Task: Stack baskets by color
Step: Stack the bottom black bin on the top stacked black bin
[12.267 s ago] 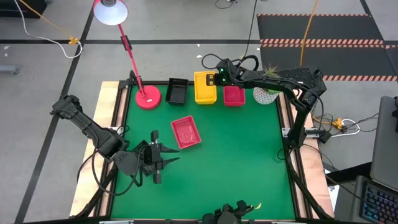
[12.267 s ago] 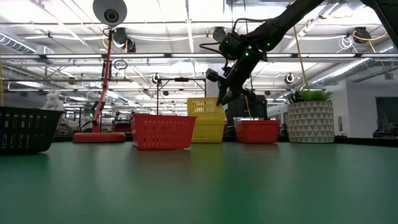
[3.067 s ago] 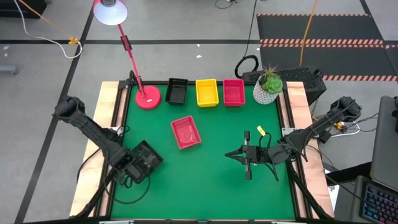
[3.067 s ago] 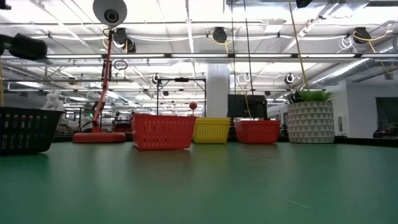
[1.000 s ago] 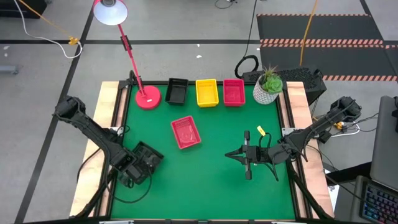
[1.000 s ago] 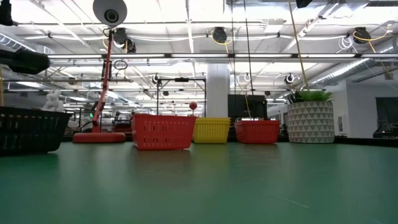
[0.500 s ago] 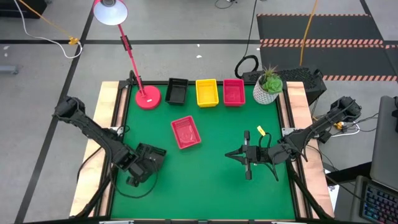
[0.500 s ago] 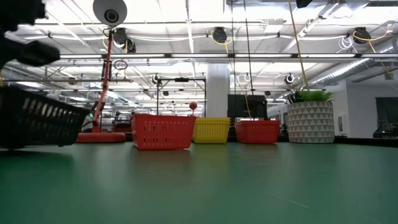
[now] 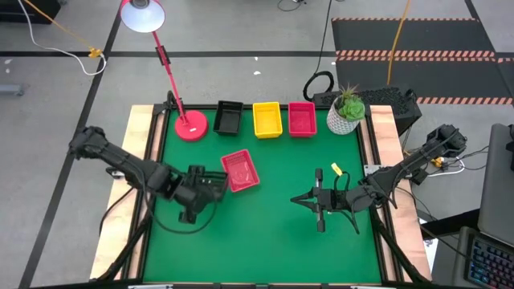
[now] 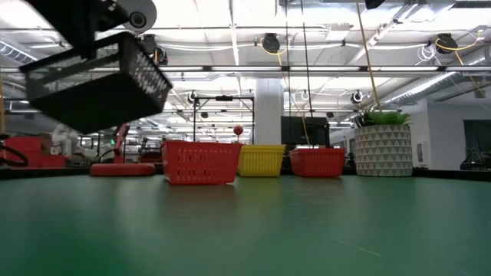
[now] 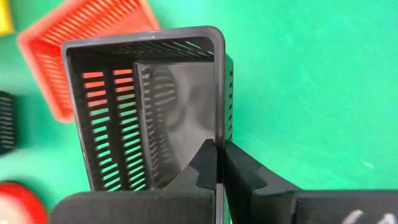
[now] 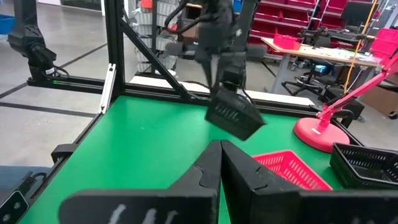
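**Left arm is holding a black basket in the air**

Your left gripper (image 11: 217, 163) is pinching one wall of a black basket (image 10: 96, 80), fingers closed on its rim, and the basket is hanging tilted above the mat, clear of the surface. From above, it is sitting just beside the loose red basket (image 9: 240, 171) near the middle of the table (image 9: 273, 241).

Along the far edge you are seeing a second black basket (image 9: 229, 117), a yellow basket (image 9: 267, 119) and another red basket (image 9: 302, 119) in a row, between the lamp base (image 9: 191, 126) and the plant pot (image 9: 346, 115).

Your right gripper (image 9: 317, 201) is holding still well above the mat on the right side, fingers closed on nothing.
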Robot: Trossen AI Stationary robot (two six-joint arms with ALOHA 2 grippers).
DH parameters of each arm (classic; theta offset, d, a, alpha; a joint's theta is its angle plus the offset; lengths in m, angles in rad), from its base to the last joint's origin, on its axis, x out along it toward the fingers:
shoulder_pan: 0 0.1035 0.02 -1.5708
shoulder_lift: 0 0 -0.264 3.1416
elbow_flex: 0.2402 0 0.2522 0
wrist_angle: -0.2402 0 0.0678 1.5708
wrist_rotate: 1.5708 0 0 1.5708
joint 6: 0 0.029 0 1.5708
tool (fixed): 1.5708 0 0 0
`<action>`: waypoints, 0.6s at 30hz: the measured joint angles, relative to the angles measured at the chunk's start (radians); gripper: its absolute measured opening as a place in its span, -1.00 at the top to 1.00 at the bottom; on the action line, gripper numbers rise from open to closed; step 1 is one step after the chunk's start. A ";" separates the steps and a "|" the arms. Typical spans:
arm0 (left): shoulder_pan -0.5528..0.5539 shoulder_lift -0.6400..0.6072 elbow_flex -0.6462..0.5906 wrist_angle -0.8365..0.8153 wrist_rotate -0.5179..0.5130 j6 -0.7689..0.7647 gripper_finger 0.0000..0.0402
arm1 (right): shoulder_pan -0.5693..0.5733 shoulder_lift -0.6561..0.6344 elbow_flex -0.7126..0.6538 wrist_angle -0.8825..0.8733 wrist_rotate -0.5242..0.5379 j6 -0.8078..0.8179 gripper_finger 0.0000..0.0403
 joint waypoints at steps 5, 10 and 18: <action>0.095 0.000 0.087 -0.025 -0.054 0.052 0.96 | -0.001 0.000 0.000 0.016 0.000 -0.034 0.98; 0.202 0.000 0.151 -0.021 -0.142 0.076 0.96 | -0.001 0.000 0.000 0.022 0.000 -0.080 0.98; 0.386 0.000 0.241 -0.009 -0.201 0.077 0.96 | -0.011 0.000 0.000 0.023 0.000 -0.161 0.98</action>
